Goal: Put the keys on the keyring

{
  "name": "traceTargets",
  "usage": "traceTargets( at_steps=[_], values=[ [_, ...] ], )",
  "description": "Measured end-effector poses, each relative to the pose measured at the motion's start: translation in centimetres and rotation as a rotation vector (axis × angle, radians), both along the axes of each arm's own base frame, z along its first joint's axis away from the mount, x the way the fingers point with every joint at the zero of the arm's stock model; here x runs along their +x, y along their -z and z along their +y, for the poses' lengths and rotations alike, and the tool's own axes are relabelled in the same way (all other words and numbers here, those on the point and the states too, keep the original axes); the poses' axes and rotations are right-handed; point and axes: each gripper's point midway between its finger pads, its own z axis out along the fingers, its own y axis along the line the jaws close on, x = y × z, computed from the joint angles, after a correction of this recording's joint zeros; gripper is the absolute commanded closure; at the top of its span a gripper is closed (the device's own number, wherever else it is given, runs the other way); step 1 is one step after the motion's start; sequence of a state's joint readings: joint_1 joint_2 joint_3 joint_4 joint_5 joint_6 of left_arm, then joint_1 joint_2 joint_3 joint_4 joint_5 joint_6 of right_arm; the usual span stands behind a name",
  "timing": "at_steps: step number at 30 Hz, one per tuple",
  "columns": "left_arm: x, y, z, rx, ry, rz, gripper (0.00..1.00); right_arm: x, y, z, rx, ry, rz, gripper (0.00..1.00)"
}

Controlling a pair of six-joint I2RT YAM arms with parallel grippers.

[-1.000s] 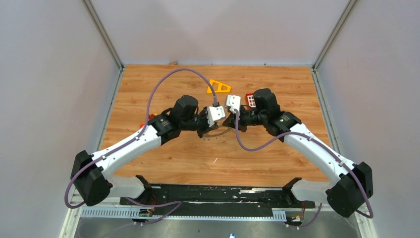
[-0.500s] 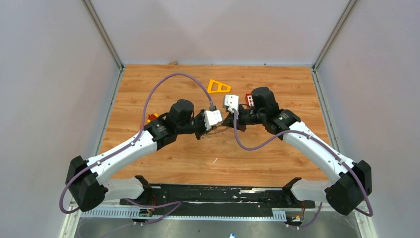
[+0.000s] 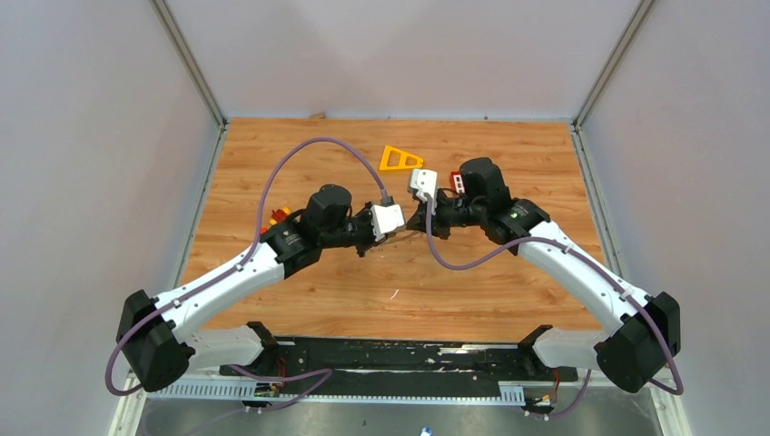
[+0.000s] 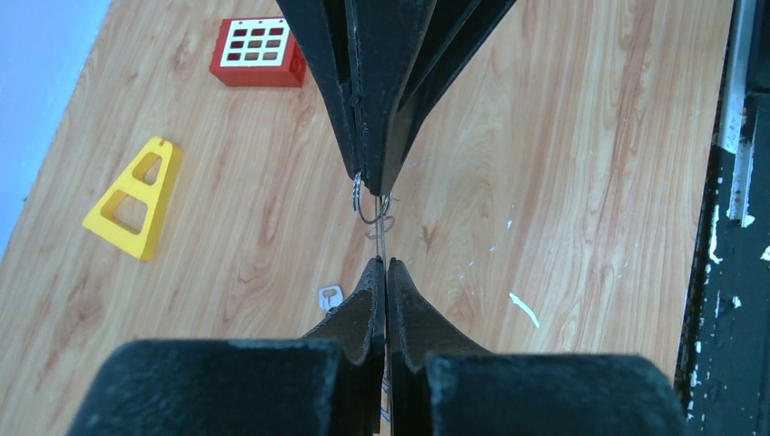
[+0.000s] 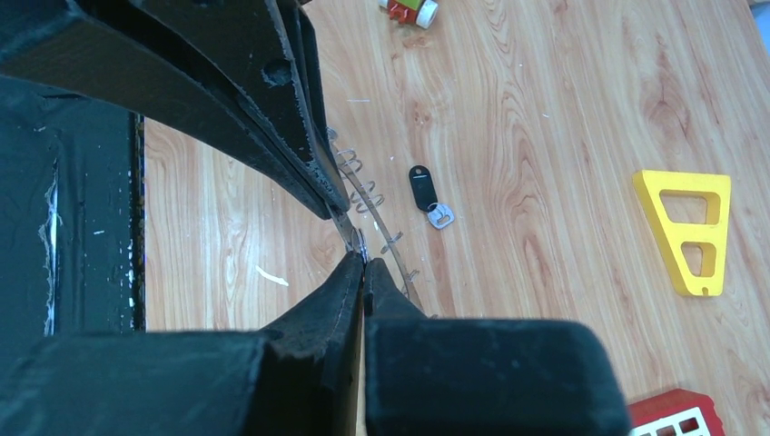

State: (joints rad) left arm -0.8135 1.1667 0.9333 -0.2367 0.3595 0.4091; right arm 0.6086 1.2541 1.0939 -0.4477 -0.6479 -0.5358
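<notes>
open tabletop (image 3: 363, 291) nearside — yellow frame (image 3: 400, 159), red block (image 4: 259, 53) beyond

Keyring (image 5: 389, 238) between left fingers (image 4: 359, 318) and right fingers (image 5: 327, 309), key (image 5: 423, 191) on table (image 3: 300, 145) nearby, triangular frame (image 3: 400, 159) behind.

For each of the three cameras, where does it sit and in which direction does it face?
Top external: above and behind the robot, looking down on the table; left arm, right arm show.
Left wrist: on the left arm, looking along the shut left gripper toward the right gripper.
Right wrist: on the right arm, looking past the right gripper at the keyring and key.
Shared: both wrist views show the triangular frame and red block.
</notes>
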Motion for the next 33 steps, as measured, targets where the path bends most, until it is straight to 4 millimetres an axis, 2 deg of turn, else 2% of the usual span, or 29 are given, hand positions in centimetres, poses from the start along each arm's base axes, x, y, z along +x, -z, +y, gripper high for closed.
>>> traceTargets(
  at_steps=[25,33],
  values=[
    [3.3,1.2,-1.8,-0.068,-0.314,0.316,1.00,4.6,1.6,-1.0,0.064,0.313,0.003,1.00],
    [5.4,1.2,-2.8,-0.080,-0.413,0.363,1.00,5.9,1.4,-1.9,0.065,0.388,-0.012,1.00]
  ],
)
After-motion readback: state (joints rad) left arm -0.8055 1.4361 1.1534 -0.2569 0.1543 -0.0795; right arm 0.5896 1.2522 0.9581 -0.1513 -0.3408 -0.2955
